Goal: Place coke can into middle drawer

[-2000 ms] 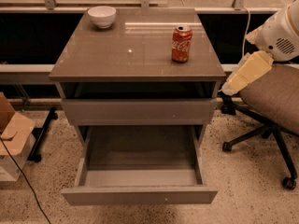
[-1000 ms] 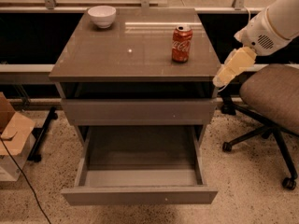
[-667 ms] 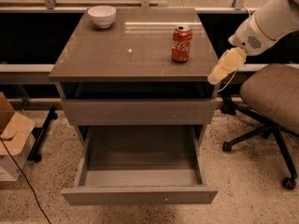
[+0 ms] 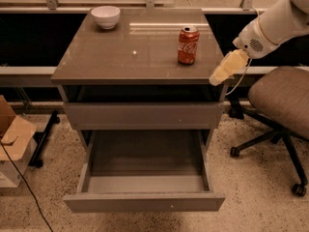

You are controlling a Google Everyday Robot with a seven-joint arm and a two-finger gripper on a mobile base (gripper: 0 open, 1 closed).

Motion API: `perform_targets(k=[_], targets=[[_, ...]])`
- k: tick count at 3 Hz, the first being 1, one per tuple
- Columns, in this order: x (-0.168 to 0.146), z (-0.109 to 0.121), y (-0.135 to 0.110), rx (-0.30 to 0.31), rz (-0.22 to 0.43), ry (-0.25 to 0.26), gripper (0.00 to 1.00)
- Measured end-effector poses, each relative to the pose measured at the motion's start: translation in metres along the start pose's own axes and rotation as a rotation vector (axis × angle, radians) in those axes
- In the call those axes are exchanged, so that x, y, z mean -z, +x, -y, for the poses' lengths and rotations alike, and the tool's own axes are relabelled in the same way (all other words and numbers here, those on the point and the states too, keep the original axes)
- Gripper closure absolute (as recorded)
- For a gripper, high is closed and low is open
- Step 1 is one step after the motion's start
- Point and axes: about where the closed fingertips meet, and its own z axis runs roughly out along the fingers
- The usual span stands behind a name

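Observation:
The red coke can (image 4: 188, 45) stands upright on the grey cabinet top (image 4: 125, 52), right of centre. The middle drawer (image 4: 145, 203) is pulled out wide below it; its grey floor is bare and its front has a tiny pale dot. My gripper (image 4: 223, 70), cream-coloured on a white arm, hangs at the cabinet top's front right corner. It is to the right of the can and a little lower, apart from it, and holds nothing.
A white bowl (image 4: 105, 17) sits at the back left of the top. A closed plain drawer front (image 4: 145, 115) lies above the open drawer. An office chair (image 4: 285, 98) stands close on the right. A cardboard box (image 4: 12, 134) and a cable lie on the floor at left.
My gripper has moved left and slightly down, from over the chair to the cabinet's right edge, closer to the can. The can and the drawer have not moved.

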Motion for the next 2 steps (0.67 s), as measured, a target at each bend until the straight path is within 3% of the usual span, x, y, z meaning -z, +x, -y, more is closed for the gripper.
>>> perform_targets(k=[1,2], targets=[[-0.027,0.009,-0.02,-0.023,0.082,0.0,0.0],[-0.041,0.011,-0.034,-0.025,0.121,-0.005,0.0]])
